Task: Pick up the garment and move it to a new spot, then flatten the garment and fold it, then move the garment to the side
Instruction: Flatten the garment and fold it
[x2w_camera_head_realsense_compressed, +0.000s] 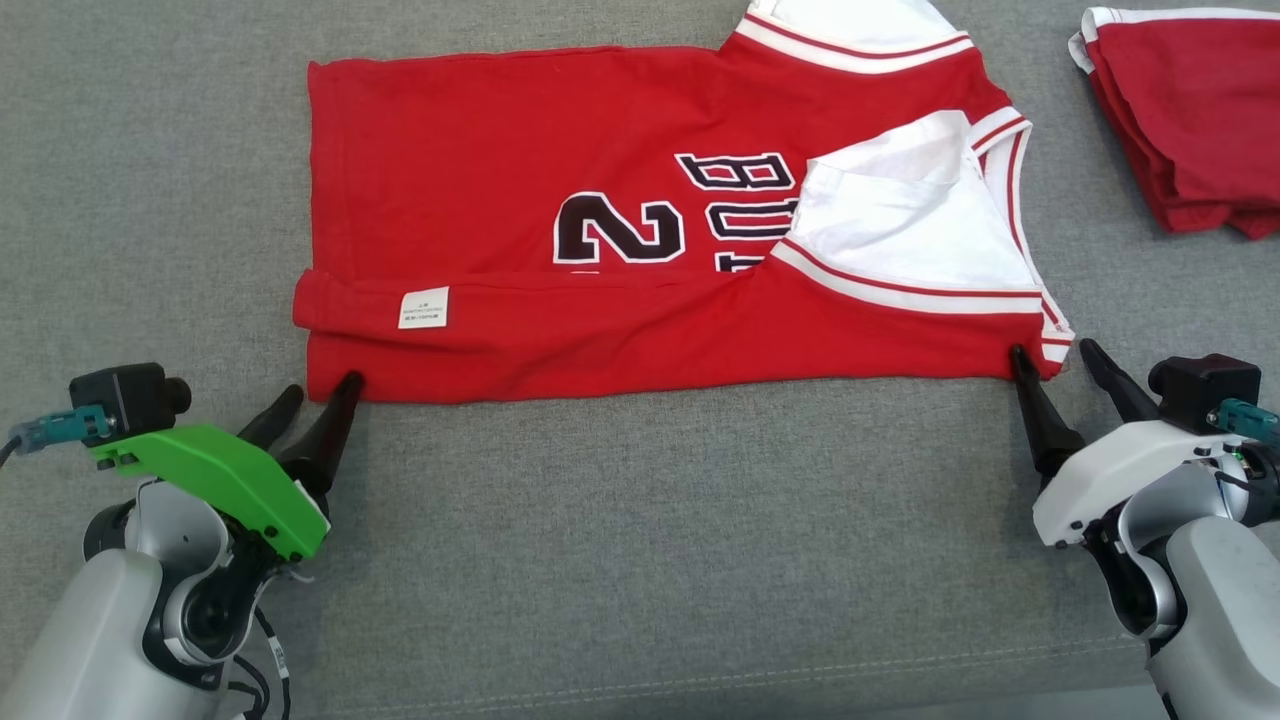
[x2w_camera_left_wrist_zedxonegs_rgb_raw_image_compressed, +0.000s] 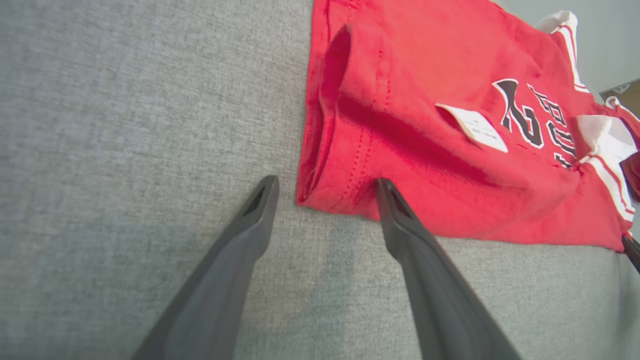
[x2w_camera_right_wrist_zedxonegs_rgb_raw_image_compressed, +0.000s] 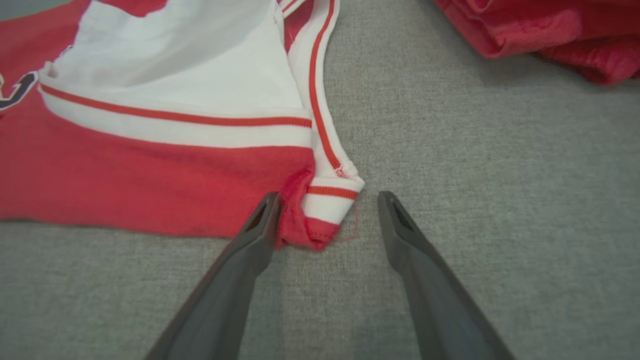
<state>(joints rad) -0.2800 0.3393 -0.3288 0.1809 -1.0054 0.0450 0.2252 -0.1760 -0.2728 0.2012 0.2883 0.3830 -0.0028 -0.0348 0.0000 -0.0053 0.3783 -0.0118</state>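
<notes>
The red jersey (x2w_camera_head_realsense_compressed: 640, 230) lies at 12 o'clock on the grey cloth (x2w_camera_head_realsense_compressed: 640, 550), its near side folded over. My left gripper (x2w_camera_head_realsense_compressed: 320, 388) at 8 o'clock and right gripper (x2w_camera_head_realsense_compressed: 1053, 350) at 4 o'clock are wide open, holding nothing, a near corner between each pair of fingers (x2w_camera_right_wrist_zedxonegs_rgb_raw_image_compressed: 250, 250). If I pinch only the top layer, the fold could fall open or bunch up.
</notes>
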